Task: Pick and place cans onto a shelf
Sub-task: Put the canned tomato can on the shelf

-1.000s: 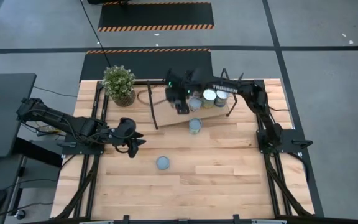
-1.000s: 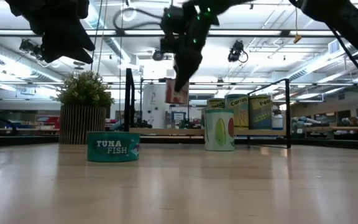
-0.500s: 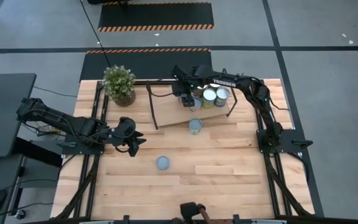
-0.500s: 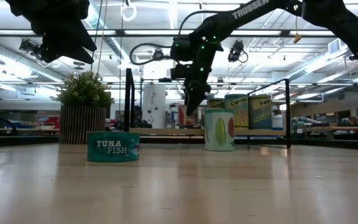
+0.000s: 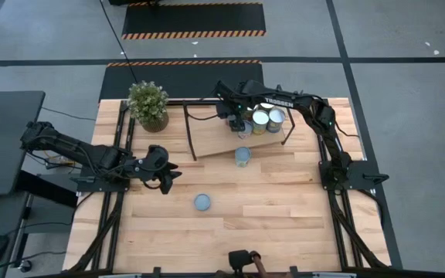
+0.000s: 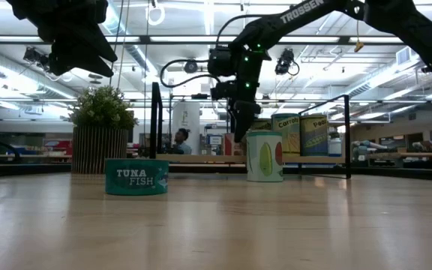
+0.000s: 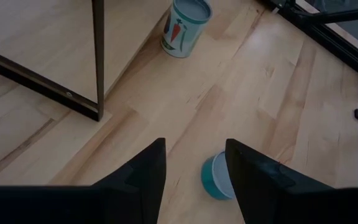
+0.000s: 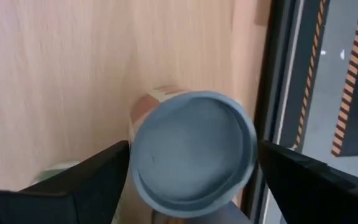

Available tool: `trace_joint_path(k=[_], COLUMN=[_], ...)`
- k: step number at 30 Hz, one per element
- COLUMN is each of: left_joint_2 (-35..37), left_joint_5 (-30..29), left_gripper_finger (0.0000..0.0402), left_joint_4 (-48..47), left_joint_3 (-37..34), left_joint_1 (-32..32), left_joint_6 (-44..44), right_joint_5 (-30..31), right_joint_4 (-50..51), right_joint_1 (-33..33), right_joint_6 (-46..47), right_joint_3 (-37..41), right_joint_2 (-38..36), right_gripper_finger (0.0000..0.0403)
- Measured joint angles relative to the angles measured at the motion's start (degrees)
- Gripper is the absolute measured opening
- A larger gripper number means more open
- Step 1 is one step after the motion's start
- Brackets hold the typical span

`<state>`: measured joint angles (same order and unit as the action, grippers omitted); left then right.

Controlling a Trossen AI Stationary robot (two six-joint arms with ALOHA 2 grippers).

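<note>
Releasing looks like the step in hand — the right gripper (image 5: pixel 240 121) hangs over the shelf (image 5: pixel 215 135), fingers spread either side of a can (image 8: pixel 191 152) beside two others. Next, probably the carrot can (image 5: pixel 242 157) just beside the shelf on the bench (image 5: pixel 284 216). The left gripper (image 5: pixel 165 174) waits spread above a teal tuna can (image 7: pixel 216 177).

Cans (image 5: pixel 259 120) on the shelf (image 5: pixel 211 139), potted plant (image 5: pixel 148 104) left of shelf, one can (image 5: pixel 242 157) just before it, another (image 5: pixel 202 202) farther before.
</note>
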<state>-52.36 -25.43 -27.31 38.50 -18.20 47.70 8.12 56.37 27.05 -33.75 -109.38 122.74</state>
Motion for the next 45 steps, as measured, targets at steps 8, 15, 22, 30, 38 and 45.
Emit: trace_joint_path(k=[8, 15, 22, 30, 38, 45], left_joint_2=[0.0, 0.0, 0.0, 0.0, 0.0, 0.0], left_joint_5=[0.0, 0.0, 0.0, -1.2, -1.7, -1.7], left_gripper_finger=[0.0172, 0.0172, 0.0172, 0.0172, 0.0172, 0.0172], left_joint_4=[0.0, 0.0, 0.0, 0.0, 0.0, 0.0], left_joint_3=[0.0, 0.0, 0.0, 0.0, 0.0, 0.0], left_joint_1=[0.0, 0.0, 0.0, 0.0, 0.0, 0.0], left_joint_6=[-0.2, -0.2, 0.1, -0.3, -0.3, -0.2], right_joint_5=[-1.0, 2.9, 5.7, 9.6, 10.0, 1.4], right_joint_4=[-2.3, -11.9, -8.4, -3.7, -3.3, -3.9], right_joint_1=[-2.5, -2.3, -2.1, -2.1, -3.5, -2.1], right_joint_6=[2.8, 5.8, 6.8, 10.3, 11.4, 17.9], right_joint_3=[-5.0, -0.8, 0.0, 0.0, -0.8, -3.1], right_joint_2=[-0.1, 0.1, 0.0, 0.0, 0.0, 0.0], right_gripper_finger=[0.0362, 0.0356, 0.0352, 0.0352, 0.0352, 0.0352])
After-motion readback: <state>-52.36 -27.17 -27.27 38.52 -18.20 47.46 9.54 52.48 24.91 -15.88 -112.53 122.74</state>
